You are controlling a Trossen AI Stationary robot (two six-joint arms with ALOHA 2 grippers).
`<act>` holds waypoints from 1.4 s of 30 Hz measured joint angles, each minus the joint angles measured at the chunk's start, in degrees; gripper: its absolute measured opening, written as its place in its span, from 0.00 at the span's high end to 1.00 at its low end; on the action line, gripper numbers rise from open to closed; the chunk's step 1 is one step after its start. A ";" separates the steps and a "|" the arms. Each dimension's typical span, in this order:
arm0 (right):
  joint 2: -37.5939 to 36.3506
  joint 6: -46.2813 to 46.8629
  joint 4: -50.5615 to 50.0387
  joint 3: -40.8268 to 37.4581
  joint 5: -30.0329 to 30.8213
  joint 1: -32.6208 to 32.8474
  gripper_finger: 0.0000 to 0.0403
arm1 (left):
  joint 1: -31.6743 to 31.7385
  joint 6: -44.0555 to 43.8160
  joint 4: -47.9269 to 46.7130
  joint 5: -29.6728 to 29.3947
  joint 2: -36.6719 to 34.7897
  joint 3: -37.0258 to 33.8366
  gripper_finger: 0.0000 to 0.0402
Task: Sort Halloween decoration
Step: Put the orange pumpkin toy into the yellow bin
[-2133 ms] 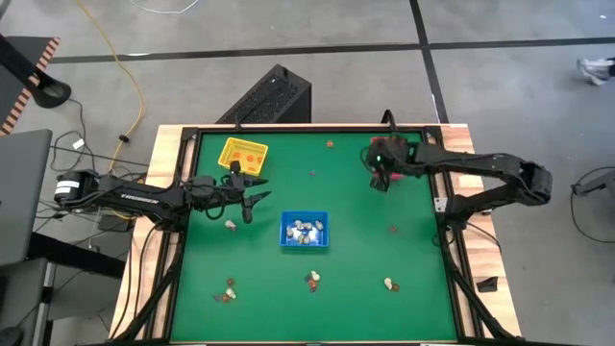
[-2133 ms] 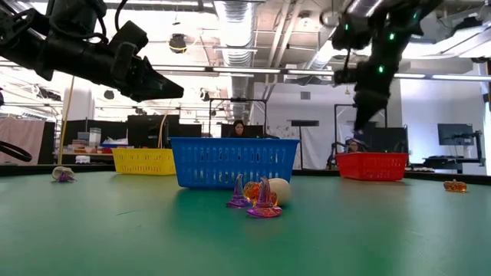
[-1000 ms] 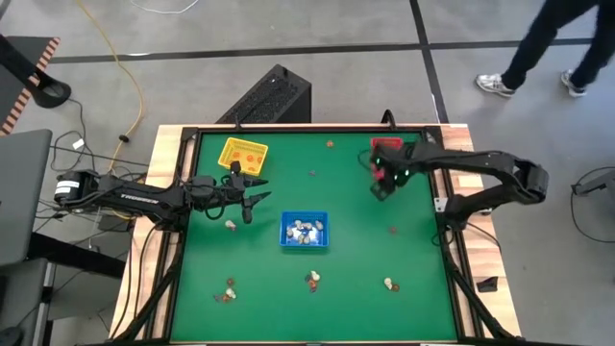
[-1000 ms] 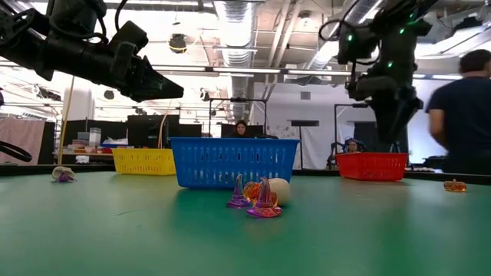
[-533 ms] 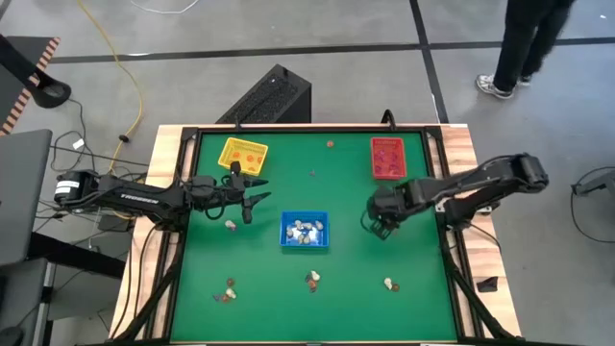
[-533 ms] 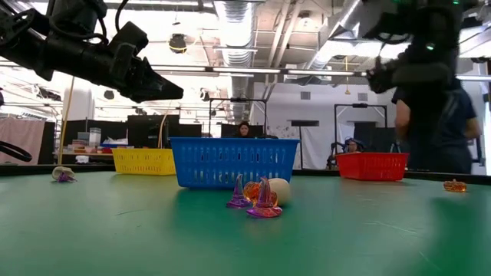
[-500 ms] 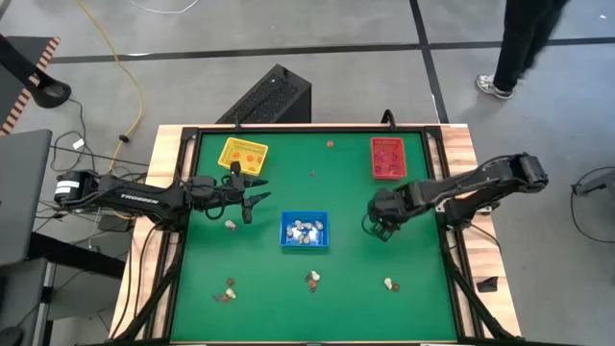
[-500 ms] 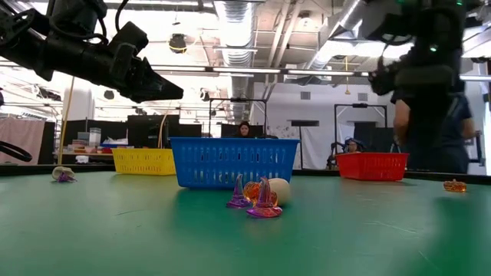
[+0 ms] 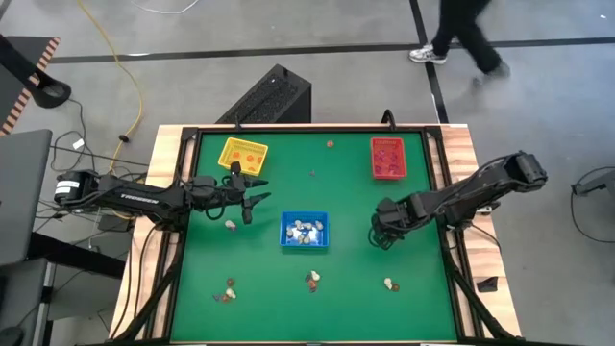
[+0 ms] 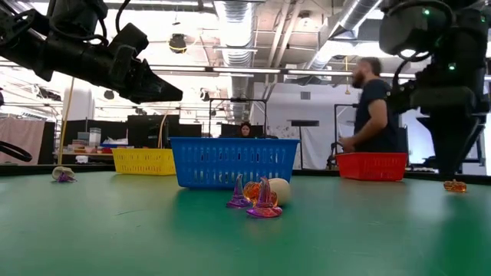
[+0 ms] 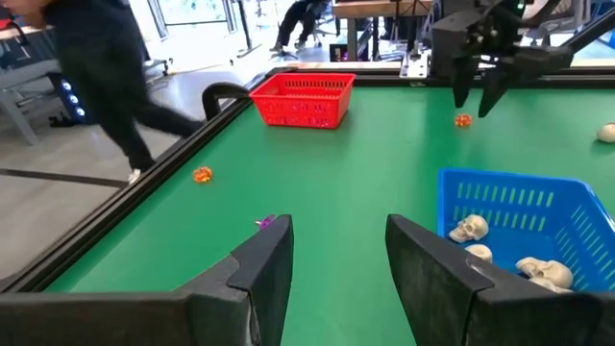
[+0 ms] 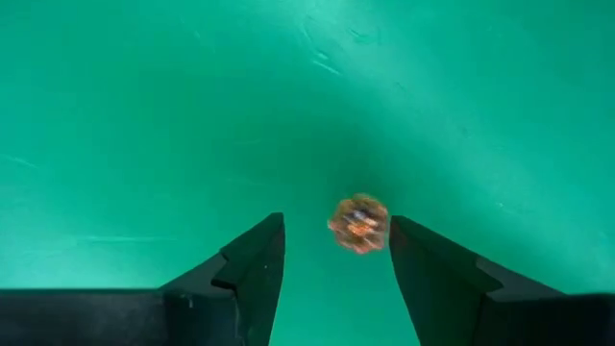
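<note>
Two dark, parted right tool (image 12: 332, 252) fingers over one knobbly, perhaps plastic orange trinket (image 12: 359, 223).

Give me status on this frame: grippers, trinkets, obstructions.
Right gripper open, over an orange trinket on the mat. Left gripper open, empty, waiting near the yellow tray. Nothing blocking the pick.

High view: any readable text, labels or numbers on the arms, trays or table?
Left arm: a strip of light lettering runs along the link, too small to read.
Yellow tray, blue tray, red tray: no text visible.
Table: none.
No other legible sign or number in any view.
</note>
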 joint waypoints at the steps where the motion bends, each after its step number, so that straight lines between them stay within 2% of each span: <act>1: 0.02 0.25 0.41 -0.58 0.00 0.22 0.45 | 0.00 -0.01 0.00 0.01 0.00 0.01 0.61; 11: 0.02 2.81 3.59 -4.70 -0.03 0.46 0.46 | 0.01 -0.10 0.04 0.00 0.00 0.01 0.61; 21: 0.02 3.05 5.04 -5.06 -0.01 0.40 0.46 | 0.01 -0.23 0.07 0.00 0.00 0.00 0.61; 28: -0.09 2.81 11.39 -8.43 -0.96 0.40 0.47 | -0.01 -0.50 0.09 0.02 0.00 0.01 0.61; 42: -0.15 1.27 9.83 -7.32 -2.04 0.40 0.70 | 0.01 -0.93 0.11 0.02 -0.01 0.01 0.61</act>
